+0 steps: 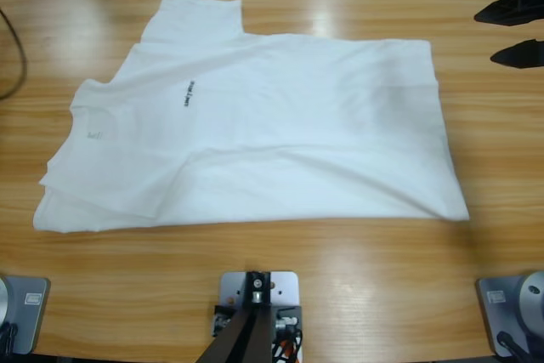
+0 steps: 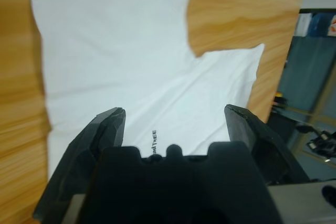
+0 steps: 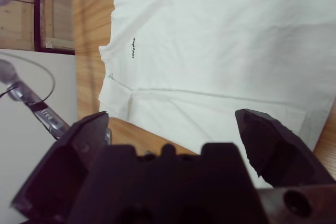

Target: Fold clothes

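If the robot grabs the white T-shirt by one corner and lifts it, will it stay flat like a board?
Probably not. The T-shirt is thin cloth lying in soft creases, with one sleeve already folded over on top, so it would likely droop and hang. It looks light for its spread. Pushed, it would probably bunch up on the wooden table rather than slide whole.

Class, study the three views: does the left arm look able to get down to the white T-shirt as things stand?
Probably yes. The left gripper hangs above the T-shirt with jaws open, and nothing lies between them; the shirt lies flat on the table.
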Tool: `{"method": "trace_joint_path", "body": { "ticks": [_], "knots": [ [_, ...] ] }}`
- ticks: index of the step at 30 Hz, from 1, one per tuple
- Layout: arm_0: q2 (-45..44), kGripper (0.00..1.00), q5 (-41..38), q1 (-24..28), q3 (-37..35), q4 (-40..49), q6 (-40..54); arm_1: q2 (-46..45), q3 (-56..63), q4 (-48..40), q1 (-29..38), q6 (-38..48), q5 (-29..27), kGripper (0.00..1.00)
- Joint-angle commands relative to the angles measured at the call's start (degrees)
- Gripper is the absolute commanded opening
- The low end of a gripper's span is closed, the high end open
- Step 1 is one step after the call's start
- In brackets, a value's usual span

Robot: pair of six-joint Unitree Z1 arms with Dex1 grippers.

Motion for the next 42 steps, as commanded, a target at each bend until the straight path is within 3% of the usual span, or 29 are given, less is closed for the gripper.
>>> {"method": "trace_joint_path", "body": {
  "ticks": [1,6,11,19,26,42],
  "knots": [
    [12.97,0.747,-3.51,1.76,-16.93,6.35,-1.97,3.64,0.52,0.34,-0.57,-0.42,0.86,0.996],
    [12.64,0.747,-1.49,2.41,-17.9,8.34,-0.75,4.08,1.0,-0.04,-0.51,-0.58,0.77,0.996],
    [9.65,0.743,7.23,1.99,-19.13,11.59,1.83,3.87,1.12,-0.1,-0.37,-0.58,0.87,0.996],
    [12.64,0.738,10.78,0.44,-34.39,10.82,-0.79,3.03,1.93,0.08,0.22,-0.72,1.29,0.996],
    [15.04,0.738,9.1,-1.91,-34.51,2.17,-4.87,3.33,2.54,0.17,0.31,-1.26,1.29,0.996],
    [17.45,0.738,7.66,2.15,-34.51,-9.52,-8.07,5.17,3.3,-0.01,0.31,-1.88,1.65,0.996]
  ]
}}
